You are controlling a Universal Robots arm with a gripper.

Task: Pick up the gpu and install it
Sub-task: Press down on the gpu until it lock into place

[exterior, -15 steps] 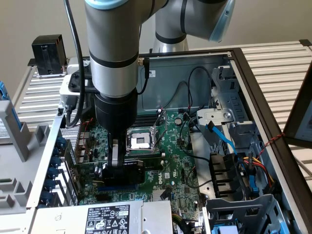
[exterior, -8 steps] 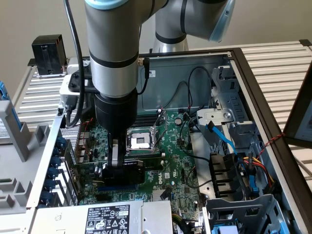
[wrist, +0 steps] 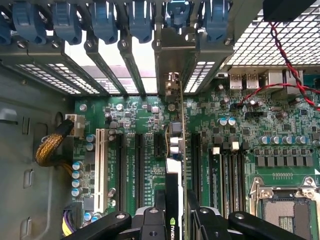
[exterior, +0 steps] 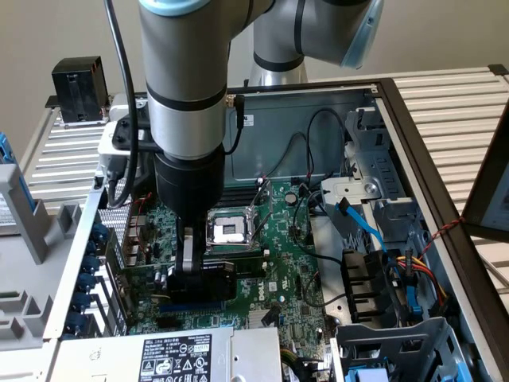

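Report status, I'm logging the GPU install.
Gripper shut on the gpu, edge-on. Card upright over the motherboard slots, bracket at the rear panel. Nothing seen blocking.

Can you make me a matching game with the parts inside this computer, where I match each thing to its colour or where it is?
Things:
1. gpu
2. clips
3. twisted wire
4. socket

Matches:
A. red and black
B. blue, in a row along the case's back edge
C. silvery square frame, open in the middle of the motherboard
D. standing on edge between the gripper's fingers

Right pairs: 1-D, 2-B, 3-A, 4-C
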